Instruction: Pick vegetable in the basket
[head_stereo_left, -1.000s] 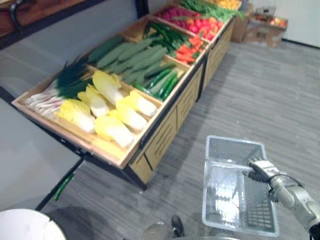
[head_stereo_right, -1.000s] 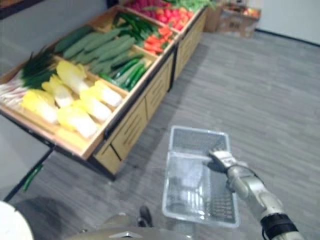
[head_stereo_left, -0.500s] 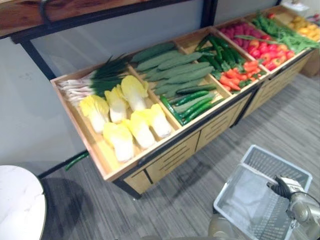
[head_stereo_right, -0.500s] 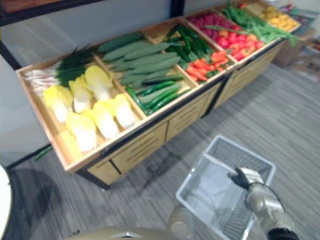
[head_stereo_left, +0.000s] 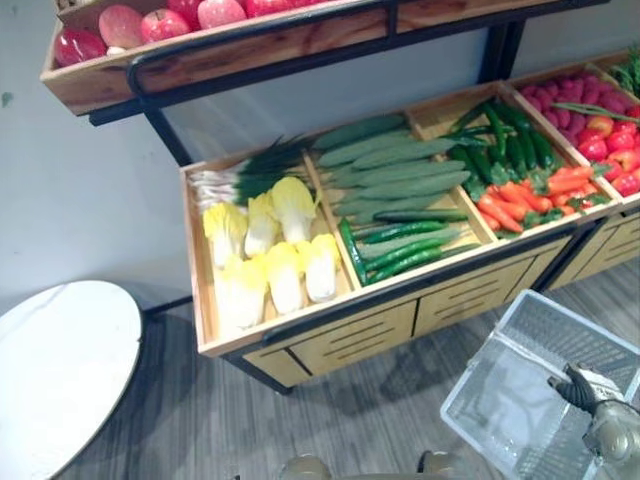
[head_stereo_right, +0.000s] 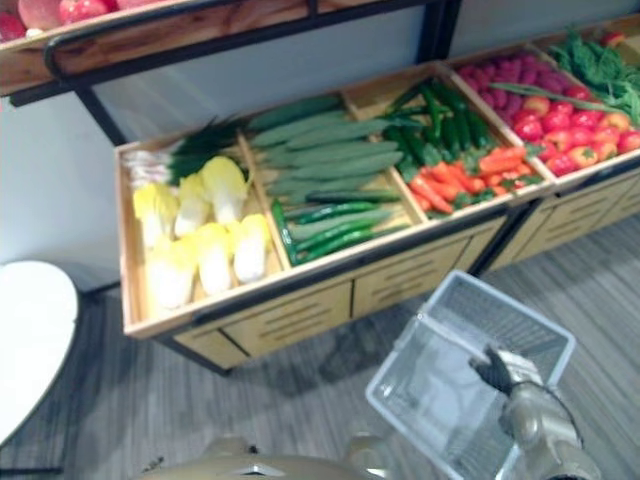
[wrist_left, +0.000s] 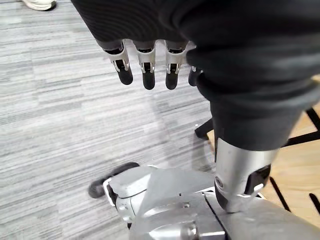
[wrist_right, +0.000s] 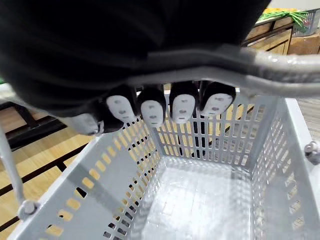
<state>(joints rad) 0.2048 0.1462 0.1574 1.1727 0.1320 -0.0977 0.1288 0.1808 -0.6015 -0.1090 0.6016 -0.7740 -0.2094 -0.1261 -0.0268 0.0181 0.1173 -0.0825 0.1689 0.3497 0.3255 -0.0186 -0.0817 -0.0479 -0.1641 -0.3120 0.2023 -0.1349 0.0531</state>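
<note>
A grey plastic basket (head_stereo_left: 480, 410) hangs at the lower right in front of the produce stand, and it has nothing inside (wrist_right: 210, 200). My right hand (head_stereo_right: 505, 372) is shut on the basket's handle (wrist_right: 280, 65), fingers curled round the bar. The wooden stand holds yellow-white cabbages (head_stereo_left: 265, 255), green onions (head_stereo_left: 245, 170), long green gourds (head_stereo_left: 400, 170), cucumbers (head_stereo_left: 400, 245), carrots (head_stereo_left: 520, 195) and red vegetables (head_stereo_left: 600, 110). My left hand (wrist_left: 145, 65) hangs over the floor with straight fingers and holds nothing.
An upper shelf (head_stereo_left: 230, 40) with red apples (head_stereo_left: 120, 22) overhangs the stand. A round white table (head_stereo_left: 60, 365) stands at the lower left. Drawer fronts (head_stereo_left: 350, 340) face me under the crates. Grey plank floor (head_stereo_right: 600, 270) lies open to the right.
The whole picture has shifted: the stand now faces me more squarely and the upper apple shelf has come into sight. My right hand still holds the basket.
</note>
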